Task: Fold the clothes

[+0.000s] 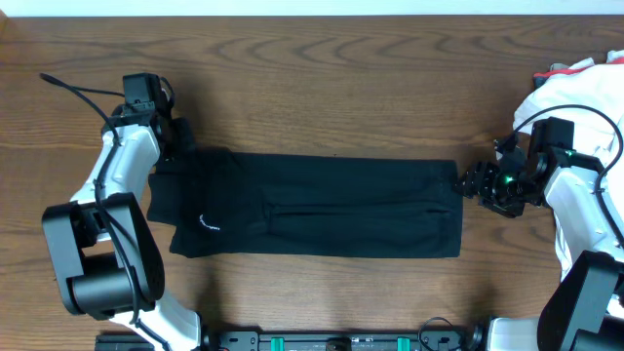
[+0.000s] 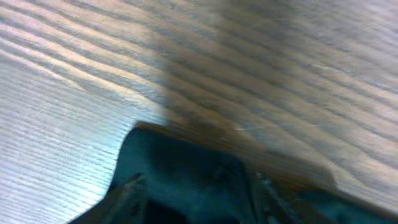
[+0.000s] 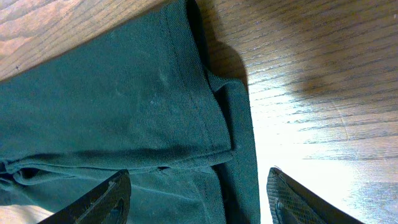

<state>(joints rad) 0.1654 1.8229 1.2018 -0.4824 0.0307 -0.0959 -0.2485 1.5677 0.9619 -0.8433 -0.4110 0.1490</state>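
Observation:
The clothes, a black shirt (image 1: 322, 205), lie folded into a long flat strip across the middle of the table, with a small white logo (image 1: 209, 224) near the left end. My left gripper (image 1: 178, 146) sits at the strip's far left corner. In the blurred left wrist view its fingers stand apart over dark cloth (image 2: 180, 180). My right gripper (image 1: 471, 182) is at the strip's right end. There it is open, astride the hemmed edge (image 3: 239, 143), with one finger (image 3: 106, 199) over cloth and the other above bare wood.
A heap of white cloth (image 1: 585, 93) lies at the far right, behind the right arm. A black cable (image 1: 78, 93) loops off the left arm. Bare wooden table (image 1: 322, 88) stretches beyond the shirt.

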